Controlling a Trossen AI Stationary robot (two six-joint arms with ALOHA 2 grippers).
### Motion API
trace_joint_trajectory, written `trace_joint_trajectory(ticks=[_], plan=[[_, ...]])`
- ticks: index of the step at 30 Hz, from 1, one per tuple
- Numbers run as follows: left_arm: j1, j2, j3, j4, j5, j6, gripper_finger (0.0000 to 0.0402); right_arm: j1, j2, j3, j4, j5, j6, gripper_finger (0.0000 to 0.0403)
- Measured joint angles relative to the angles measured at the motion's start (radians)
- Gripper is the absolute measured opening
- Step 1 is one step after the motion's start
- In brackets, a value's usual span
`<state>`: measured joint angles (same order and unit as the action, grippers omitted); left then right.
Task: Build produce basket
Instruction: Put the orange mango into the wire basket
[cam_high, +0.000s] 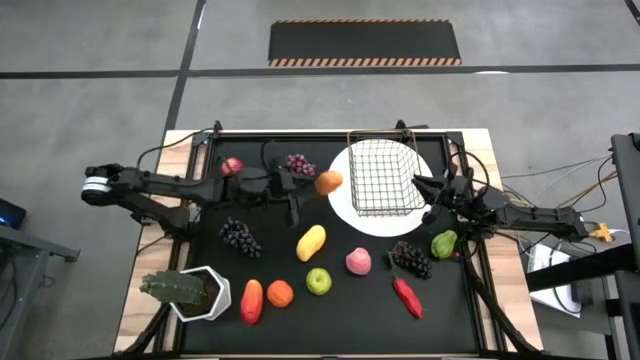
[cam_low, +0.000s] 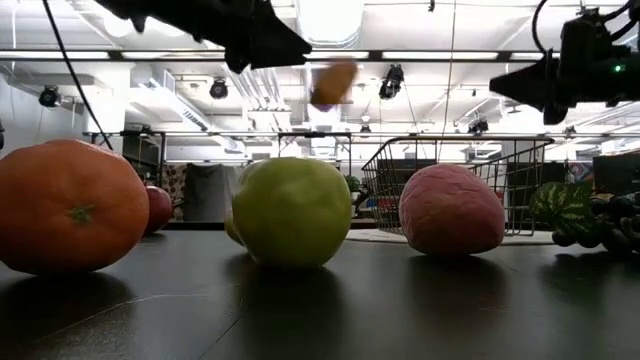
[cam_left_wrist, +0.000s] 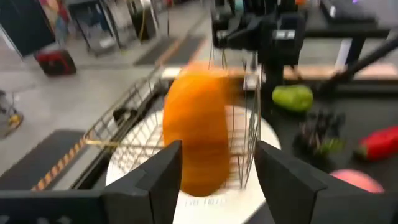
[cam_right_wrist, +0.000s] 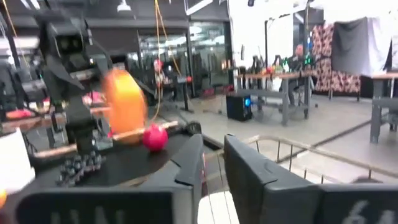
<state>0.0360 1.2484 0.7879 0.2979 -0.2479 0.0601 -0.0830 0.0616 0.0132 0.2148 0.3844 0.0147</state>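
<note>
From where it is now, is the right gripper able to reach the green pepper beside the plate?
Probably yes. The green pepper lies on the mat just beside the right gripper, between the plate and the right arm. Nothing stands over it; only the dark grapes lie near, on its far side.

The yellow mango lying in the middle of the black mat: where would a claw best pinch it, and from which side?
Probably from straight above, pinching across its narrow middle. The smooth yellow toy mango lies flat on the black mat, elongated and tilted diagonally, so fingers should close across its short width, not its length. Nothing touches it; the dark grape bunch and the pink peach lie apart from it.
</note>
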Motion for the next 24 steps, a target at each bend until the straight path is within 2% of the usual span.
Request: trace_joint_trajectory(ticks=[4,8,15,21,24], plan=[[0.000,0.020,-0.084,0.263,0.000,-0.003,0.0182,0.000,0.001,0.000,0.073,-0.027,-0.015,0.0112],[0.000,0.061,-0.108,0.384,0.001,0.001,0.0183,0.000,0.002,0.000,0.142,-0.046,-0.015,0.0158],[0.000,0.112,-0.108,0.365,0.000,0.000,0.0184,0.000,0.006,0.000,0.143,-0.048,0.016,0.0210],[0.021,0.145,-0.075,0.345,-0.044,0.031,0.0184,0.000,0.013,0.018,0.131,-0.056,0.039,0.0223],[0.046,0.145,-0.017,0.230,-0.045,0.073,0.0184,0.000,0.026,0.047,0.127,-0.078,0.038,0.0224]])
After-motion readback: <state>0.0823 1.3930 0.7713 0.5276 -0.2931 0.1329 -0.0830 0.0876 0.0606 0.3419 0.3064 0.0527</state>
